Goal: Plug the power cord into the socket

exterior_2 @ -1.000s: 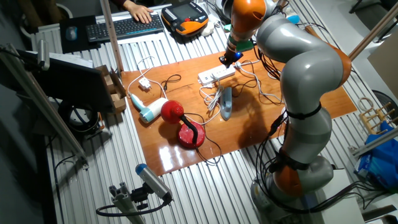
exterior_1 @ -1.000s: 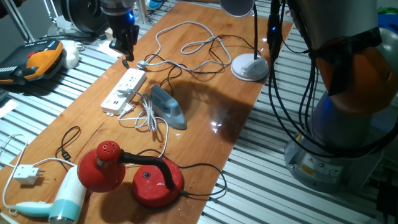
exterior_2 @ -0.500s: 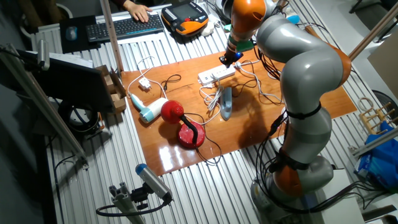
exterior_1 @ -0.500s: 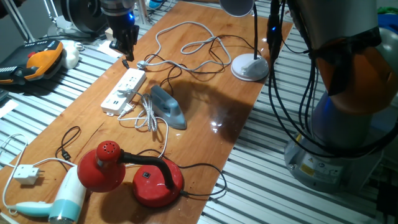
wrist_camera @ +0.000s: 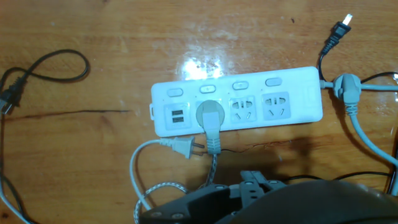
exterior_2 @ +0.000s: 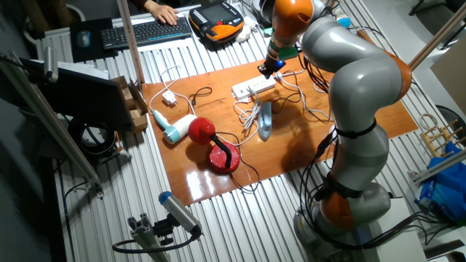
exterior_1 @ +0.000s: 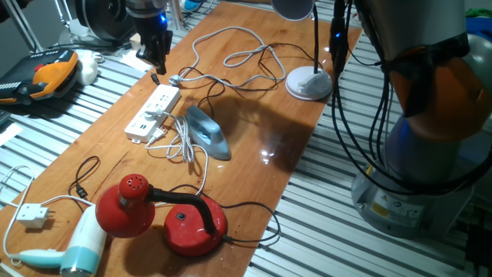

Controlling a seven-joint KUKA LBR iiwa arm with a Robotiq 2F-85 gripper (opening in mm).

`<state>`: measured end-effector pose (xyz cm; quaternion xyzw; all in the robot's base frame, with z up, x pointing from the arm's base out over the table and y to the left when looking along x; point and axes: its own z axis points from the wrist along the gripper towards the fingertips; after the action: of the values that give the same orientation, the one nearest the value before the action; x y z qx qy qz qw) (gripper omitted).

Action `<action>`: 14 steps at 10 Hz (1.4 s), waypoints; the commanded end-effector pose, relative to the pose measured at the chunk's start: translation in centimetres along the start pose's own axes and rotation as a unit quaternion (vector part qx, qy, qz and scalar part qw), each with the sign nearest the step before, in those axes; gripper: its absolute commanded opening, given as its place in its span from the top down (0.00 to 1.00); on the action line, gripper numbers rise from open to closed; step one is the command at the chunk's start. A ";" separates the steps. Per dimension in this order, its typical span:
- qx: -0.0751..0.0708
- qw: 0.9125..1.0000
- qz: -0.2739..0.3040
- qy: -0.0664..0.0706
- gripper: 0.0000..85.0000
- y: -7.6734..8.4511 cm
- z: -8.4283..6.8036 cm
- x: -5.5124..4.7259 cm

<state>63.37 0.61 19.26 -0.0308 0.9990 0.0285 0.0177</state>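
Gripper: gripper (exterior_1: 157, 68) hung above the far end of the power strip, nothing seen in it; the fingers stood fully shut.
Power cord: power cord (wrist_camera: 213, 163) braided, its round plug (wrist_camera: 209, 114) sat in an outlet of the power strip.
Power strip: power strip (wrist_camera: 292, 118) lay flat on the wooden table (exterior_1: 254, 161), two outlets right of the plug free.
Iron: iron (exterior_1: 207, 131) lay just right of the strip.
Loose plug: white two-pin plug (wrist_camera: 183, 147) lay just beside the strip, unplugged.
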 end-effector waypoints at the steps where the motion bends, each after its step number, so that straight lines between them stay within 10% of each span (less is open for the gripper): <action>1: 0.001 1.000 -0.001 -0.002 1.00 -0.1 0.0 0.0; 7: 0.021 0.999 -0.016 -0.028 1.00 0.2 -0.5 -0.1; 14: 0.014 1.000 -0.009 -0.023 1.00 0.3 -0.5 -0.1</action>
<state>63.41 0.94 19.80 -0.0387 0.9983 0.0157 0.0408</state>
